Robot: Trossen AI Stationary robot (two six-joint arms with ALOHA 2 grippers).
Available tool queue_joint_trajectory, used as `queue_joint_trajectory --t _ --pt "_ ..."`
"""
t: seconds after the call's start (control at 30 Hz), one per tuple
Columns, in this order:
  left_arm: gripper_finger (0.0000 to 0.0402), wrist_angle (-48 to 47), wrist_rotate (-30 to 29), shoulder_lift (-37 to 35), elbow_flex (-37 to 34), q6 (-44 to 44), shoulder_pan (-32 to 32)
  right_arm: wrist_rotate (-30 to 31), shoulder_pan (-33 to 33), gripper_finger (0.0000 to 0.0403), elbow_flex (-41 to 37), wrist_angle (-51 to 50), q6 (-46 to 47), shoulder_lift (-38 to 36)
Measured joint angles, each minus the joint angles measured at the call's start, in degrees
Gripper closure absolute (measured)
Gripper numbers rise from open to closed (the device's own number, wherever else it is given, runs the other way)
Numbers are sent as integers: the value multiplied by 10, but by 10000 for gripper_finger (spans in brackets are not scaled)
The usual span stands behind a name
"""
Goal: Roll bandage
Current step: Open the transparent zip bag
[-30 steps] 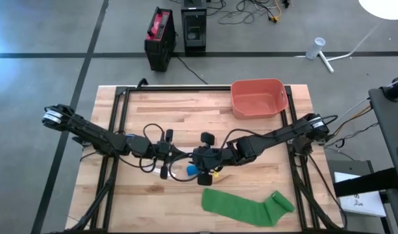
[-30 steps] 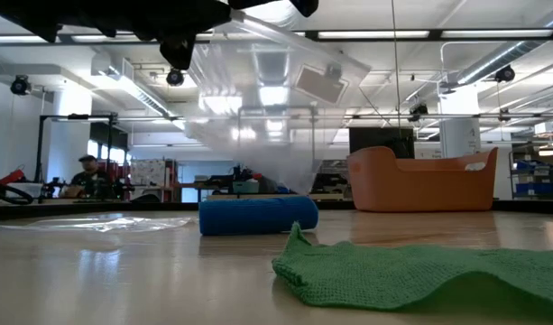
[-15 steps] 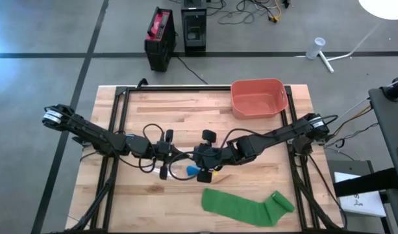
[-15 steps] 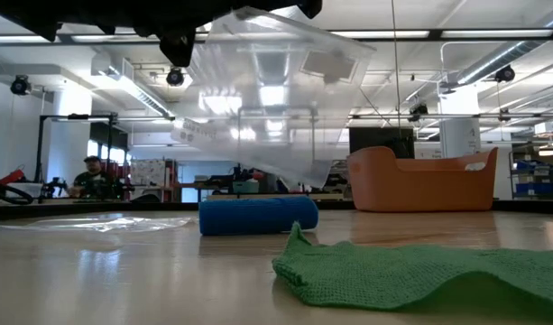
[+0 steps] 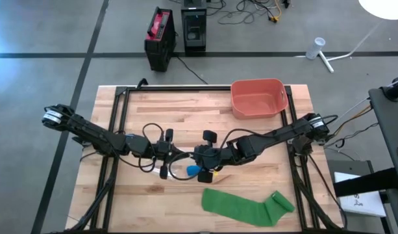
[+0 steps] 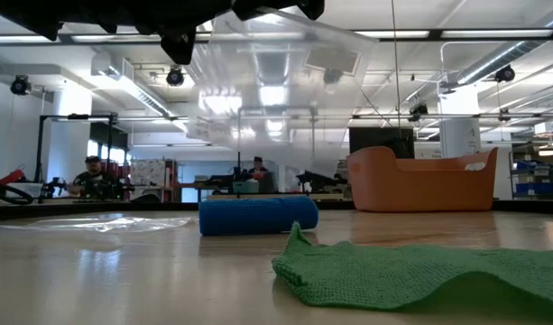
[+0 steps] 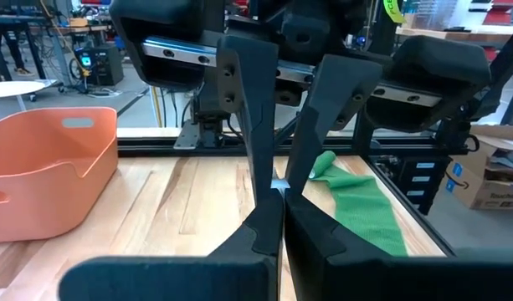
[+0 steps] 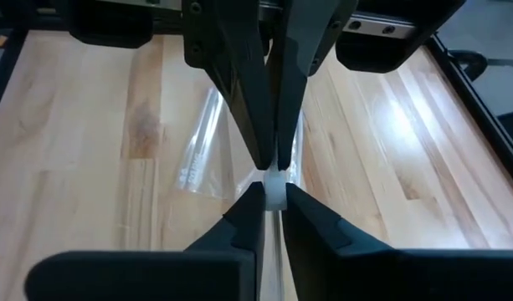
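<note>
Both grippers meet at mid-table, the left gripper (image 7: 273,196) pinched tight and the right gripper (image 8: 274,194) nearly closed, each clamped on the edge of a clear crinkled plastic wrapper (image 6: 276,99) held above the wooden table (image 5: 186,114). A blue rolled bandage (image 6: 258,216) lies on the wood beneath them, and a green knitted bandage strip (image 5: 247,207) lies unrolled at the near right edge.

Overhead: straight down on whole table (image 5: 263,195). Low: table-top level, facing the room, close behind green bandage (image 6: 411,271), also seen overhead. Wrists: close-up, facing each other.
</note>
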Motion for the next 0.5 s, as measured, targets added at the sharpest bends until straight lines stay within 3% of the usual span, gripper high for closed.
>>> queue_joint_trajectory --t 0.33,0.5 --pt "401 0 0 0 0 6 0 2 -1 331 0 13 6 0" --pt "401 0 0 0 0 6 0 2 -1 344 0 11 10 0"
